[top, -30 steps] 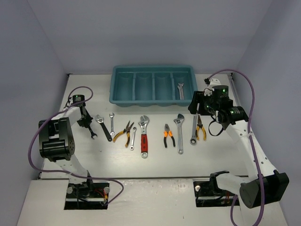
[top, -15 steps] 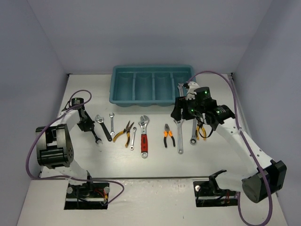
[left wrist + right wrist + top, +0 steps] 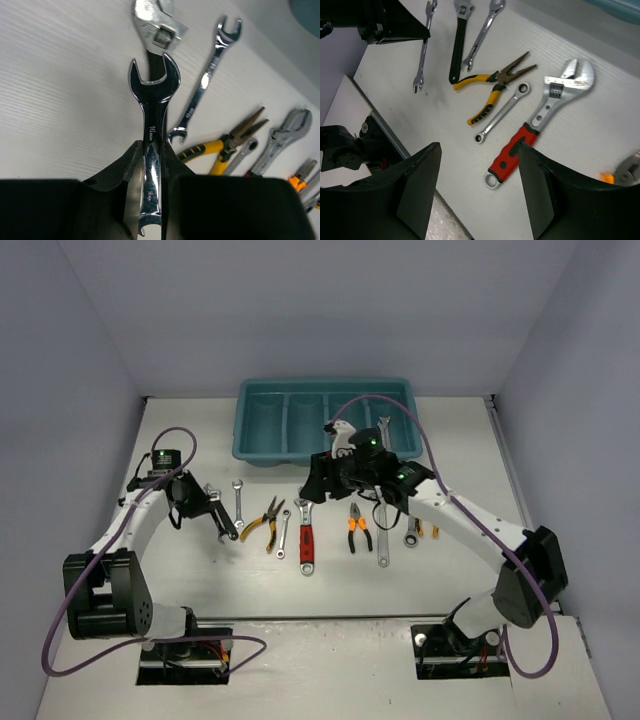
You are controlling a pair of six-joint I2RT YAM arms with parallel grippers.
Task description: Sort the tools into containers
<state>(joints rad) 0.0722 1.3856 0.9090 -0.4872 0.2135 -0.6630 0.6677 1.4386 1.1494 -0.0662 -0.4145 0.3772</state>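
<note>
The sorting is only just getting under way. One silver spanner (image 3: 386, 426) is lying in the rightmost compartment of the teal tray (image 3: 300, 383), and the other three compartments are showing nothing inside.

The rest is lying in a row on the near side of the tray: a black adjustable wrench (image 3: 226, 517), a small double-ended spanner (image 3: 238, 502), yellow-handled long-nose pliers (image 3: 262, 523), a ratchet spanner (image 3: 283, 534), a red-handled adjustable wrench (image 3: 305, 532), orange-handled pliers (image 3: 359, 528), a silver adjustable wrench (image 3: 383, 540) and, partly hidden by the right arm, a ring spanner (image 3: 411, 536).

Off the tray's left end, the left gripper (image 3: 152, 167) is pinching an open-ended spanner (image 3: 151, 100) by its shank, jaws nearly together. Whether that spanner is clear of the tabletop cannot be told.

In front of the tray's middle, the right gripper (image 3: 477, 187) is hanging partly open and holding nothing, with the red-handled wrench below it.

By my judgement nearly all the work is waiting: one tool binned, one gripped, the others untouched.
</note>
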